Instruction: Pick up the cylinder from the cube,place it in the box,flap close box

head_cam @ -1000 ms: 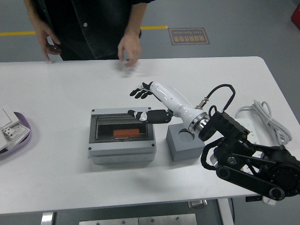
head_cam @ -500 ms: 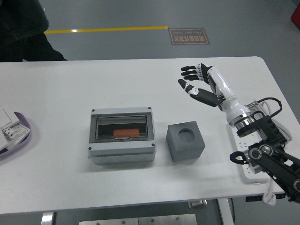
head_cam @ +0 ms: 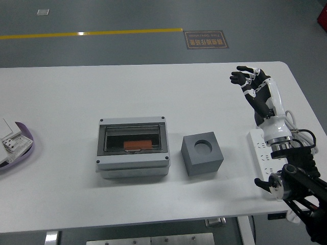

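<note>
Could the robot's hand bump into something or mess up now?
Maybe. The right hand hangs open above the table's far right corner, close over the white power strip and its cable, so the arm might snag them as it moves. The orange cylinder seems to lie inside the grey box with the clear flap, which looks down; if it isn't fully latched, it could pop open. The grey cube with the round hole sits beside the box and could get nudged.

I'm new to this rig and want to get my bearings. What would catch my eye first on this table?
Mid-table sits a grey box with its clear flap shut over an orange piece, and just right of it a grey cube whose round socket is empty. At the far right the robot's right hand is raised, fingers loosely spread, holding nothing, above a white power strip.
</note>
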Robot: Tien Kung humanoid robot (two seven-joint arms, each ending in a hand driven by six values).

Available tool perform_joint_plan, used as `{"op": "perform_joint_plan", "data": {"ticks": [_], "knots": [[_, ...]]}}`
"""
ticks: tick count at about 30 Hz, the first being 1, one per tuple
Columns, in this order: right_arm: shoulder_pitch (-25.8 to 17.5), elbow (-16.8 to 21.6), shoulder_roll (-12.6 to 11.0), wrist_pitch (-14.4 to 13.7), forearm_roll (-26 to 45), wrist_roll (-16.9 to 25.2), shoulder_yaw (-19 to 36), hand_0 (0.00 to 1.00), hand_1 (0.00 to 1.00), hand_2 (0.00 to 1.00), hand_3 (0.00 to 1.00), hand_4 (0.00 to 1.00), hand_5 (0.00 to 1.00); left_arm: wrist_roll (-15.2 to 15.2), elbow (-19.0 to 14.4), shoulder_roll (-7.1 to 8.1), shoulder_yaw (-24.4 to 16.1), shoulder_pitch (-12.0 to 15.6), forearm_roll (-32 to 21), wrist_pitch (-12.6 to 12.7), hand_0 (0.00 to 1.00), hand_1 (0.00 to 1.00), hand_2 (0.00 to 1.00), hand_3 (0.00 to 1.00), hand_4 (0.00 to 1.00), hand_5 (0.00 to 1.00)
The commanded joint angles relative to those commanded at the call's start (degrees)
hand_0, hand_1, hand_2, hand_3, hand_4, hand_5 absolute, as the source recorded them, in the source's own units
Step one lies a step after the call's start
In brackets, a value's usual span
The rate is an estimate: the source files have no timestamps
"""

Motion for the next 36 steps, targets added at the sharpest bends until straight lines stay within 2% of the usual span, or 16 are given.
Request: {"op": "perform_joint_plan", "data": {"ticks": [1, 2, 7, 8, 13, 14, 19, 20, 36], "knots": [[-0.03, -0.01, 0.07, -0.01, -0.08, -0.26, 0.09, 0.637, 0.59, 0.594, 0.593, 0.788, 0.494, 0.01, 0.02, -0.02, 0.1, 0.08, -0.13, -0.01, 0.513, 0.566, 0.561, 0.606, 0.717, 0.181], [-0.04, 0.01, 0.13, 0.0, -0.31, -0.61, 0.16, 0.643, 0.593, 0.599, 0.605, 0.784, 0.452, 0.01, 0.05, -0.02, 0.22, 0.14, -0.3, 0.0, 0.512, 0.566, 0.562, 0.606, 0.717, 0.181], [0.28, 0.34, 0.36, -0.05, -2.31, -3.15, 0.45, 0.643, 0.593, 0.599, 0.605, 0.784, 0.452, 0.03, 0.08, -0.15, 0.87, 0.41, -0.78, -0.02, 0.512, 0.566, 0.562, 0.606, 0.717, 0.181], [0.34, 0.41, 0.4, -0.12, -2.66, -3.57, 0.49, 0.672, 0.642, 0.674, 0.68, 0.777, 0.27, 0.03, 0.07, -0.19, 0.95, 0.44, -0.83, -0.02, 0.513, 0.565, 0.562, 0.606, 0.717, 0.184], [0.64, 0.93, 0.52, -0.13, -4.52, -5.61, 0.79, 0.672, 0.642, 0.674, 0.68, 0.777, 0.27, -0.03, 0.02, -0.21, 0.91, 0.36, -0.59, -0.04, 0.513, 0.565, 0.562, 0.606, 0.717, 0.184], [0.66, 1.14, 0.5, -0.15, -5.08, -5.97, 0.93, 0.685, 0.665, 0.692, 0.727, 0.696, 0.095, -0.04, -0.01, -0.15, 0.71, 0.32, -0.35, -0.05, 0.513, 0.566, 0.562, 0.607, 0.717, 0.185], [0.37, 2.09, 0.18, -0.5, -7.89, -7.51, 2.09, 0.685, 0.665, 0.692, 0.727, 0.696, 0.095, -0.12, -0.08, 0.22, -0.26, 0.07, 0.33, -0.09, 0.513, 0.566, 0.562, 0.607, 0.717, 0.185], [0.25, 2.24, 0.08, -0.61, -8.31, -7.72, 2.38, 0.69, 0.669, 0.695, 0.734, 0.673, 0.051, -0.12, -0.08, 0.3, -0.42, 0.0, 0.42, -0.11, 0.513, 0.566, 0.562, 0.607, 0.717, 0.185], [-1.06, 2.19, -0.19, -1.94, -9.06, -7.78, 4.48, 0.687, 0.667, 0.679, 0.717, 0.673, 0.063, -0.08, -0.02, 1.08, -0.53, -0.53, 0.71, -0.12, 0.513, 0.566, 0.562, 0.607, 0.718, 0.187]]}}
